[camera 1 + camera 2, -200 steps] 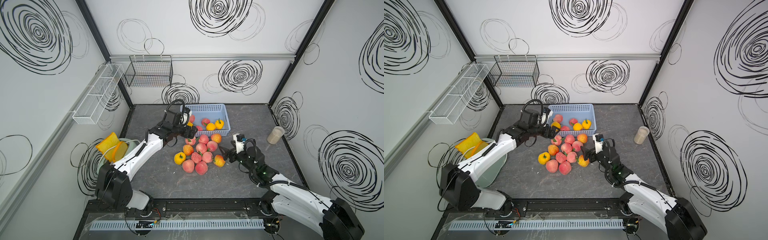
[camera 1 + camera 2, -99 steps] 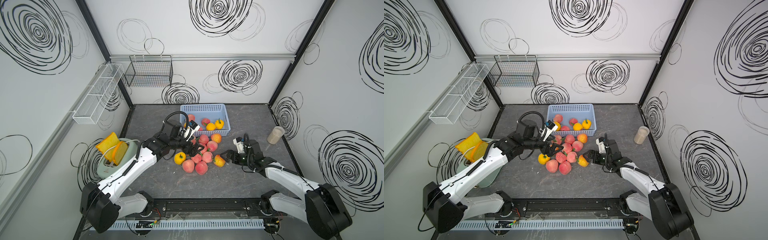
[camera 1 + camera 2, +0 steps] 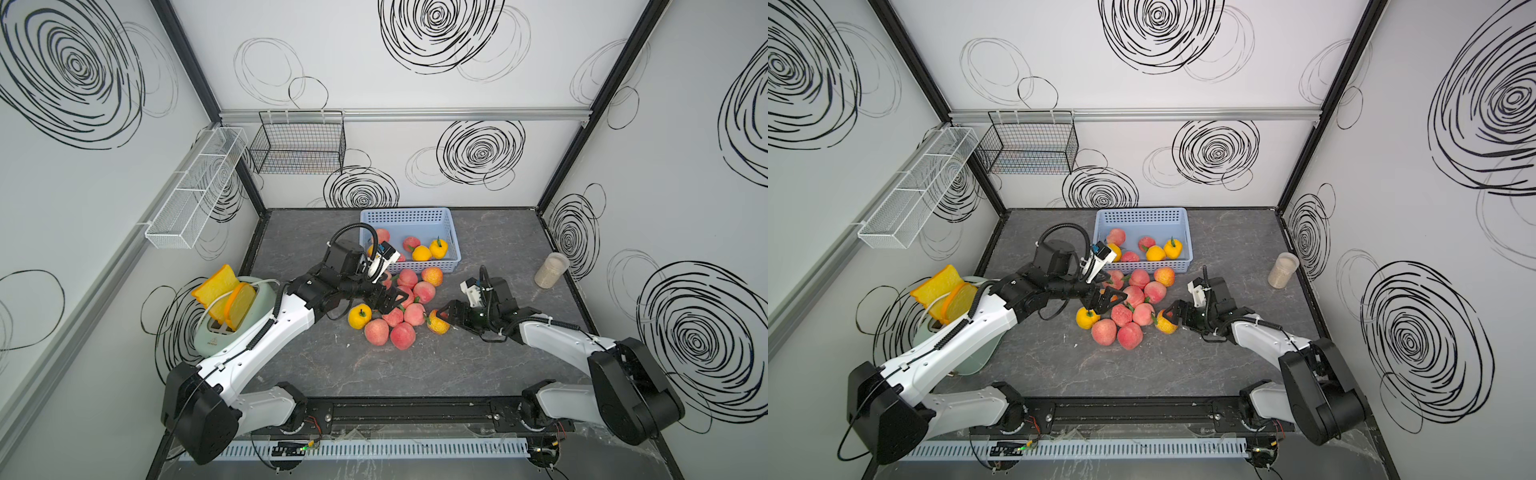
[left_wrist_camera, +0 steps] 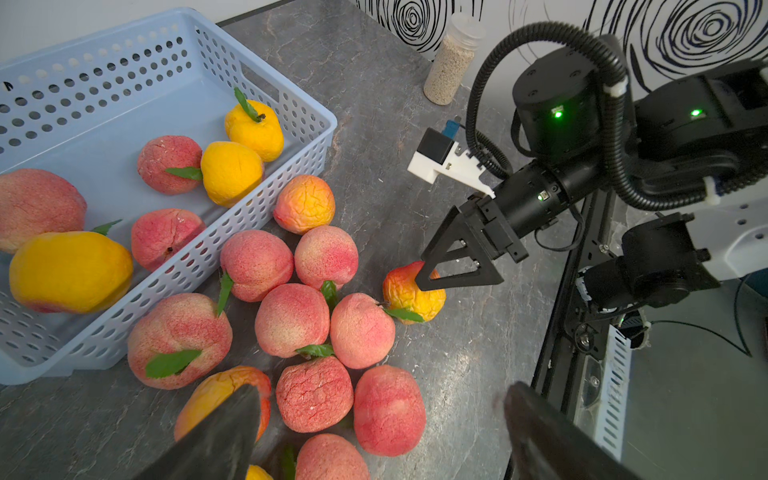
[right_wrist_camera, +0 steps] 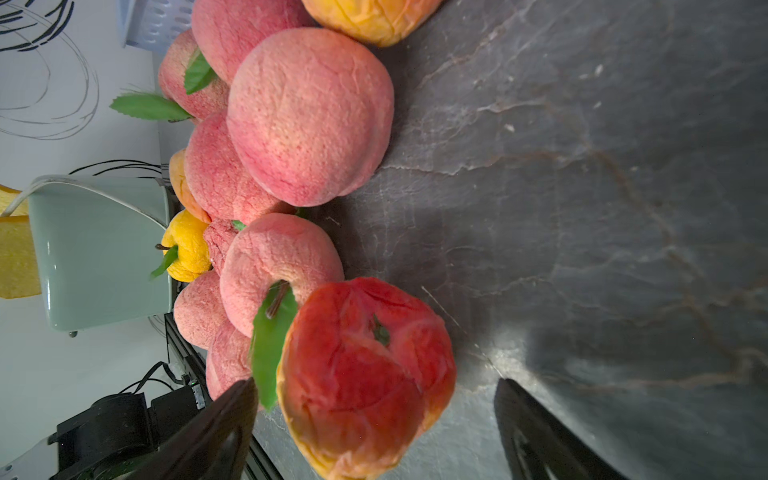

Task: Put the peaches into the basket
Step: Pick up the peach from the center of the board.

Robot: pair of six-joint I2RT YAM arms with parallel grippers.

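Wrinkled toy peaches (image 3: pixel 414 313), probably light and squashy and best pinched across the middle, cluster on the desk (image 3: pixel 415 374) before a part-filled blue basket (image 3: pixel 405 216); left gripper (image 3: pixel 392 301) hovers wide open, empty, right gripper (image 3: pixel 443 319) gapes around an orange-red peach (image 5: pixel 365 365), unclosed.

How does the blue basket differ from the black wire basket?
The blue basket is perforated plastic; the black wire basket is thin wire grid. The blue basket stands on the table and holds peaches; the black wire basket hangs from the wall rail. Both are rectangular with open tops.
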